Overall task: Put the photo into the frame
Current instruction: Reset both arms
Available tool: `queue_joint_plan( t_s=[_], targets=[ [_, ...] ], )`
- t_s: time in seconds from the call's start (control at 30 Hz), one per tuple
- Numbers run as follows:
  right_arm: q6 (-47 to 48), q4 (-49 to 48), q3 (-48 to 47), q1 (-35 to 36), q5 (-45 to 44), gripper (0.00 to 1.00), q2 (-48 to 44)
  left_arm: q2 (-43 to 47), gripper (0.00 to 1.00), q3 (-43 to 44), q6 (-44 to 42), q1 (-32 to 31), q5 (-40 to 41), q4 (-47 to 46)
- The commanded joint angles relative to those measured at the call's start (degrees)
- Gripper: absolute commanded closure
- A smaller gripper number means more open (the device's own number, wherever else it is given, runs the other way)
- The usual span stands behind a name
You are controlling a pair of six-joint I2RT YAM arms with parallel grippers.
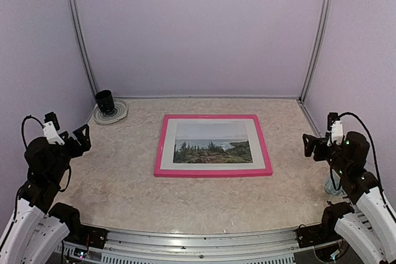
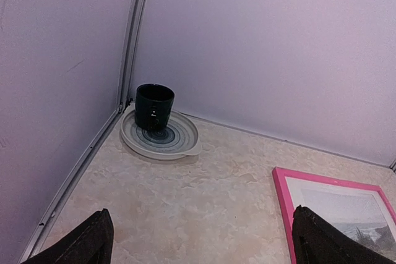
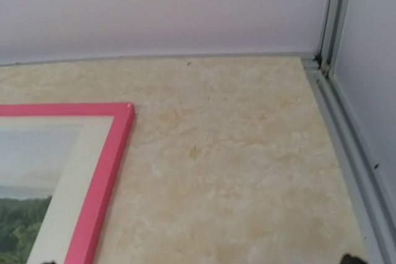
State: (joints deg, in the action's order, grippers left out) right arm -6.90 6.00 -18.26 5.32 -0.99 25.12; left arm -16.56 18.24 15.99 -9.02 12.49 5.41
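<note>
My left gripper (image 1: pixel 81 135) and right gripper (image 1: pixel 309 144) are hanging open, gripping nothing. Photo (image 1: pixel 212 143) is lying inside frame (image 1: pixel 212 172), well apart from both. Probably seated flush, view too coarse; I'm not risking shifting it by bumping the frame.

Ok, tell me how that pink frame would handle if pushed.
The frame looks thin and rigid, so it would probably slide as one piece. Lying flat on the table, its low edge likely offers little to grip.
</note>
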Motion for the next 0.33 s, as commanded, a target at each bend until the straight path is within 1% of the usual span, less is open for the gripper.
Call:
queue_joint_plan(
  t_s=[0.0,0.2,0.3],
  targets=[
    [2.3,-3.8,-0.2,-0.7,-1.3,0.01,-1.9,0.2,0.01,0.5,-0.3,0.3,1.3,0.6],
    [3.6,-3.5,0.2,-0.7,0.8,0.01,-5.3,0.1,0.01,0.5,-0.2,0.3,1.3,0.6],
    [3.4,-3.7,0.5,-0.7,-0.4,0.01,-5.9,0.1,0.01,0.4,-0.2,0.3,1.3,0.5]
  ],
)
